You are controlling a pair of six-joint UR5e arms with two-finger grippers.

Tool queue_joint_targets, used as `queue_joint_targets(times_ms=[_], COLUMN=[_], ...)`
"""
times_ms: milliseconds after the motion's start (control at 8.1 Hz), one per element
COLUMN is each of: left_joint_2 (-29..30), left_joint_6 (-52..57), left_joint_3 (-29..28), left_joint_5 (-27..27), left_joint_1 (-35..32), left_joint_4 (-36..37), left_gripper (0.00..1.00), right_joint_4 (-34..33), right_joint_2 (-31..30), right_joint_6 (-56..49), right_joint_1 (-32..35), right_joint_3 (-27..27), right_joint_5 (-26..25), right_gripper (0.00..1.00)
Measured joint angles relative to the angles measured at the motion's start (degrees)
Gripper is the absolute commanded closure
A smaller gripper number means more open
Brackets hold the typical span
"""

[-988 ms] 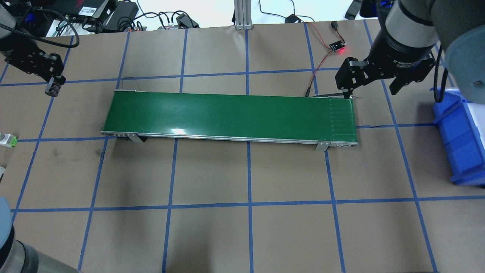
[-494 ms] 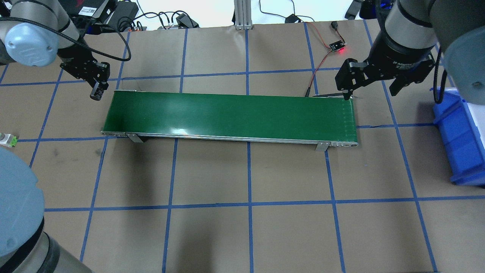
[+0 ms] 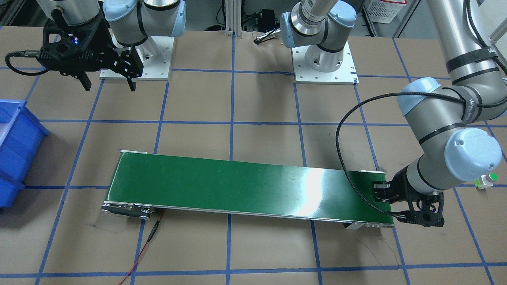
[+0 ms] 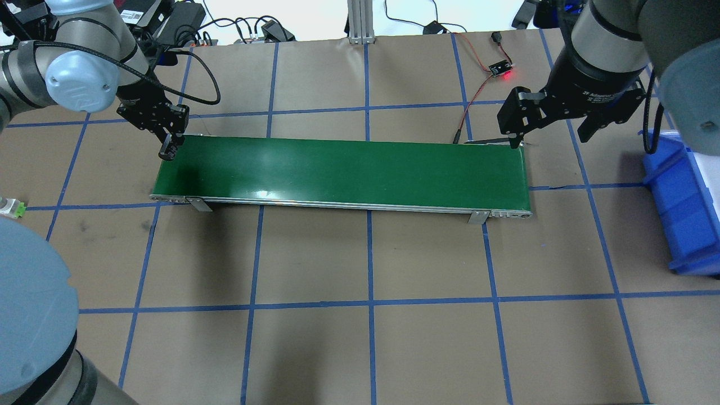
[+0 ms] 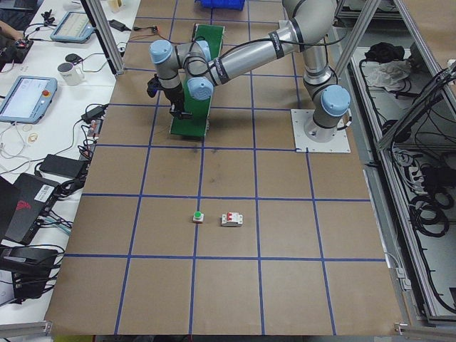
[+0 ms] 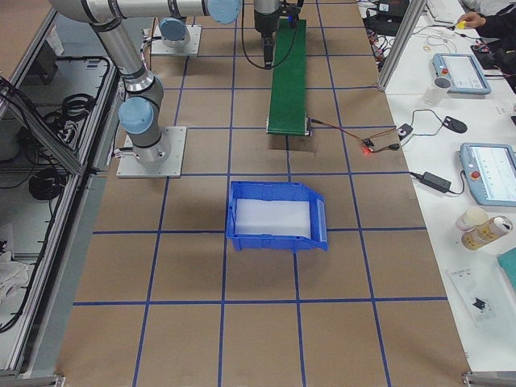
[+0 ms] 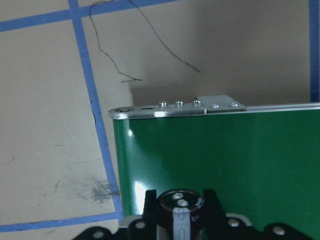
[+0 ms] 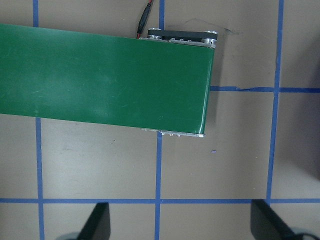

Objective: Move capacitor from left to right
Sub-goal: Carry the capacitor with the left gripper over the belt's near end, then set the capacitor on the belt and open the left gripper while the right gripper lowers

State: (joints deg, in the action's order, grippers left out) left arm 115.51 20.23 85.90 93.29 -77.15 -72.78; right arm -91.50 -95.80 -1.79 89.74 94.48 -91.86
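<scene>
The capacitor [image 7: 179, 210], a small black cylinder with a maroon tint, sits between the fingers of my left gripper [image 7: 180, 222]. In the overhead view the left gripper [image 4: 167, 145] holds the capacitor [image 4: 169, 151] over the left end of the green conveyor belt [image 4: 343, 171], at its far corner. In the front-facing view the left gripper [image 3: 420, 211] hangs at the belt's end and the capacitor is hidden. My right gripper [image 4: 548, 135] is open and empty, above the far right end of the belt; the right wrist view shows the belt's end [image 8: 150, 80] below it.
A blue bin [image 4: 683, 208] stands right of the belt. A small sensor board with a red light [image 4: 500, 68] and its wires lie behind the belt's right end. A green-capped push button [image 5: 198, 216] and a white breaker [image 5: 231, 219] lie far left.
My left arm has moved right with the capacitor, from just left of the belt to the belt's left end. The right arm has not moved.
</scene>
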Motion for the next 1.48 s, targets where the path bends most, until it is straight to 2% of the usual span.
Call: queue_joint_targets(times_ms=[370,494,617,741,864,1111,1358,1481], left_joint_2=[0.9,1.2,1.4,1.8,2.2,2.6,1.2,-0.3], left_joint_6=[-0.4,-0.9,-1.4,-1.6,-1.7,-2.1,-4.8,-6.6], left_joint_3=[1.9,2.3,2.5,2.6,2.7,3.5,3.3,3.1], left_joint_5=[-1.4,-1.7,-1.8,-1.9,-2.4,-6.7,-8.3,-8.2], left_joint_1=[-0.4,-0.4,-0.4,-0.5,-0.5,-0.5,-1.2,-2.4], left_joint_4=[2.1,2.7,3.0,3.6,4.8,6.7,6.7,5.7], left_gripper=[1.00,0.94,0.45,0.29,0.27,0.09,0.00,0.00], right_joint_4=[0.0,-0.2,-0.5,-0.7,-1.0,-1.7,-4.3,-7.7], right_joint_2=[0.0,0.0,0.0,0.2,0.4,3.2,7.4,10.0], right_joint_6=[0.0,0.0,0.0,0.1,0.3,0.3,0.1,0.1], right_joint_1=[0.0,0.0,-0.1,-0.1,-0.2,-0.3,-0.3,-0.3], right_joint_3=[0.0,0.0,-0.2,-0.5,-1.4,-2.7,-3.0,-2.9], right_joint_5=[-0.1,0.0,0.0,0.1,0.5,0.1,-1.4,-2.0], right_gripper=[0.00,0.00,0.00,0.00,0.00,0.00,0.00,0.00])
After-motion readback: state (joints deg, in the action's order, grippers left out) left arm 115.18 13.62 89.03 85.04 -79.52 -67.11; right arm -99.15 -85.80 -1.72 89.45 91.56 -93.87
